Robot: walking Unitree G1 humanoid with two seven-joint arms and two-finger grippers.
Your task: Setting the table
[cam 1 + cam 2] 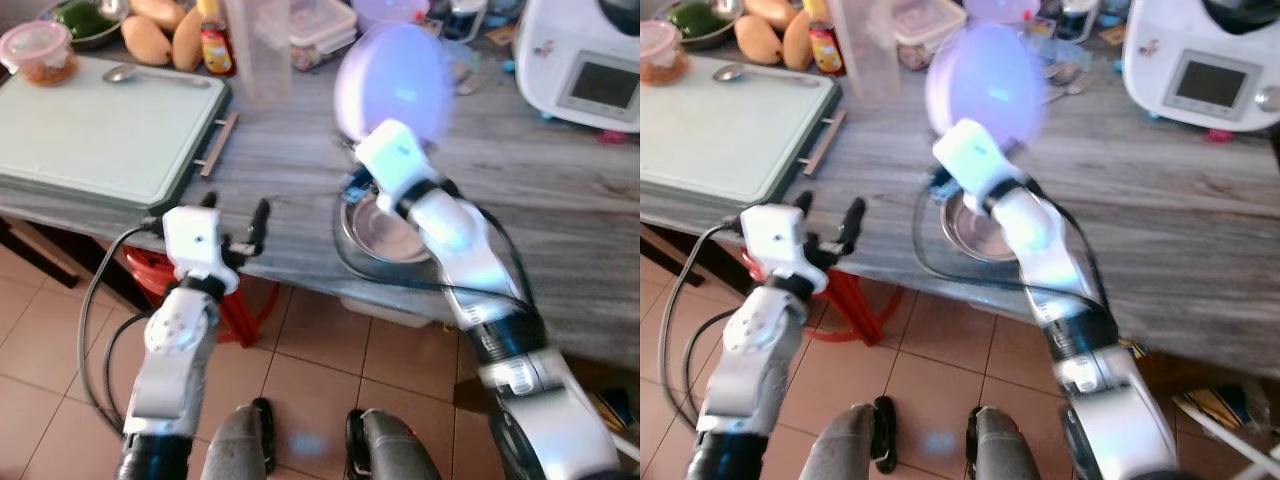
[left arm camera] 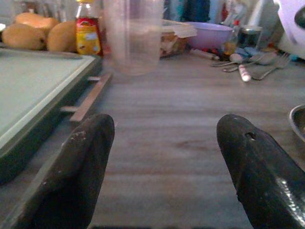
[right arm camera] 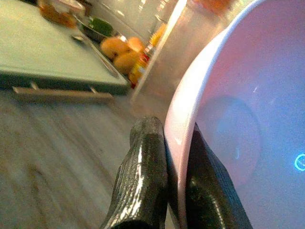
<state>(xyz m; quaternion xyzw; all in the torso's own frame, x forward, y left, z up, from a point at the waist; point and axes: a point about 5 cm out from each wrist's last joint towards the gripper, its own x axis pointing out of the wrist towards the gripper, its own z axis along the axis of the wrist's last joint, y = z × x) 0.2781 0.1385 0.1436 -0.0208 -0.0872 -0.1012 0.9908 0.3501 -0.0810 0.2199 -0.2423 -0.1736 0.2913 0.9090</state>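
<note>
**Bowl aloft, pinched at the rim**

The right gripper (image 3: 174,191) has its 2 fingers clamped on the lavender bowl's (image 1: 392,80) rim, tilted above the counter (image 1: 290,170) at 12 o'clock of the steel dish (image 1: 385,232) — light, stiff, probably slick (rim holds best). Left gripper (image 2: 162,167) waits, fingers apart.

Before me stood a grey wood-grain counter (image 1: 280,170). To my left on it lay a large pale green tray (image 1: 95,135) with a wooden side handle (image 1: 217,144). Behind the tray sat several mangoes (image 1: 165,28), a red-labelled sauce bottle (image 1: 215,45) and a dish of green vegetables (image 1: 85,22). A clear plastic container with a lid (image 1: 320,28) stood further back. At my far right rose a white kitchen appliance with a small screen (image 1: 590,65). Below the counter edge I saw a red stool (image 1: 245,300) on the tan tiled floor (image 1: 320,360).
</note>
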